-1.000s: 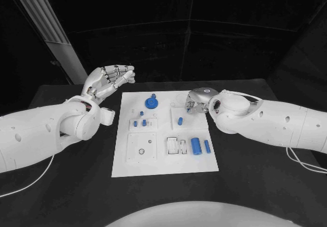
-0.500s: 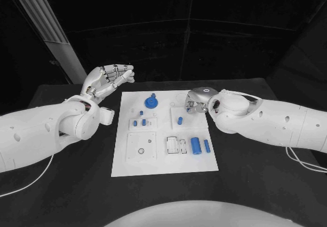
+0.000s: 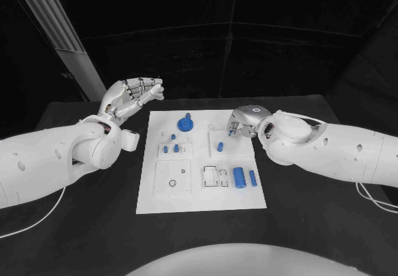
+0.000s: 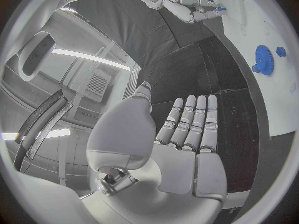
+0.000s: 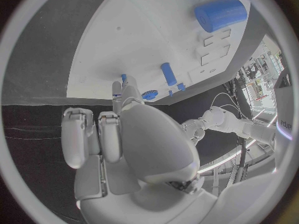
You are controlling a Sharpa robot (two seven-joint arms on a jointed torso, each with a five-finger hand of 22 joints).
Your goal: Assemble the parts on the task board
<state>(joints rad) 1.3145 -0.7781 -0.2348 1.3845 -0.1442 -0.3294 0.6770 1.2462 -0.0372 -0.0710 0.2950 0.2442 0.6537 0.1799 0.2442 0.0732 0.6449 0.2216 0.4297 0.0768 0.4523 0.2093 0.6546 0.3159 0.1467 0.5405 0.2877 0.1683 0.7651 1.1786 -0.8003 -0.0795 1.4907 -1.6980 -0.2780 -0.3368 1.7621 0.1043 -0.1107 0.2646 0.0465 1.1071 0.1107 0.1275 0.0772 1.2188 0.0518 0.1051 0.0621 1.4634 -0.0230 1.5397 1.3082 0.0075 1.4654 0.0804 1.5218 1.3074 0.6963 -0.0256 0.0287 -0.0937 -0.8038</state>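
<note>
The white task board point(image 3: 199, 195) lies in the middle of the table. On it are a blue gear point(image 3: 185, 124), several small blue pegs point(image 3: 170, 149), a peg point(image 3: 219, 146) and two blue cylinders point(image 3: 238, 177). My right hand point(image 3: 242, 122) hovers with curled fingers over the board's far right corner. Its fingertips point(image 5: 118, 88) are right at a small blue peg point(image 5: 123, 77); whether they pinch it cannot be made out. My left hand point(image 3: 133, 95) is raised beyond the board's far left corner, its fingers point(image 4: 190, 122) straight, side by side and holding nothing.
The black table point(image 3: 91, 230) surrounds the board. Both white forearms flank the board, the left arm point(image 3: 58, 155) and the right arm point(image 3: 332, 149). A grey pillar point(image 3: 67, 52) stands behind the table at the far left.
My right hand and arm have shifted slightly to the right. The left hand has held still.
</note>
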